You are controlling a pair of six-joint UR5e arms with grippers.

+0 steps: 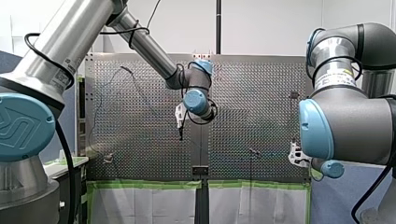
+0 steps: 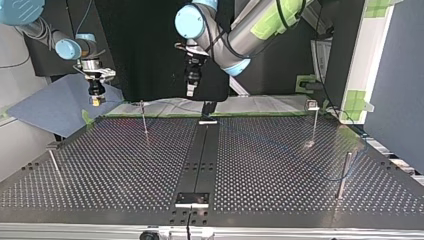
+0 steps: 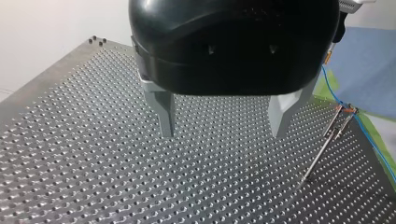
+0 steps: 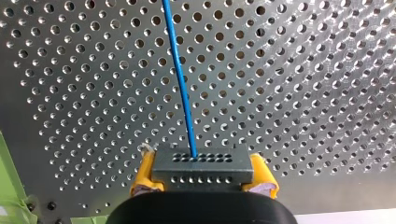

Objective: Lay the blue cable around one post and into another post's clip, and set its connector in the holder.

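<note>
My right pincer (image 4: 203, 183) gripped the dark grey rectangular connector (image 4: 203, 163) between yellow pads (image 4: 144, 179), its thin blue cable (image 4: 180, 70) running ahead over the perforated metal bench (image 4: 303, 70), while my left pincer (image 3: 223, 130) hung open and empty, so I judged a firm, taut carry best.

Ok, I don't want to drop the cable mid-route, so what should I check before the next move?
1. Connector gripped by my right gripper: ok, clamped between the yellow pads.
2. Blue cable leaving the connector cleanly: ok, it runs straight over the table.
3. My left gripper free to help: ok, open and empty.
4. Cable in a clip: cannot tell; it passes close by the clipped post beside my left gripper.
5. Connector seated: not ok, it is in the right gripper.
</note>
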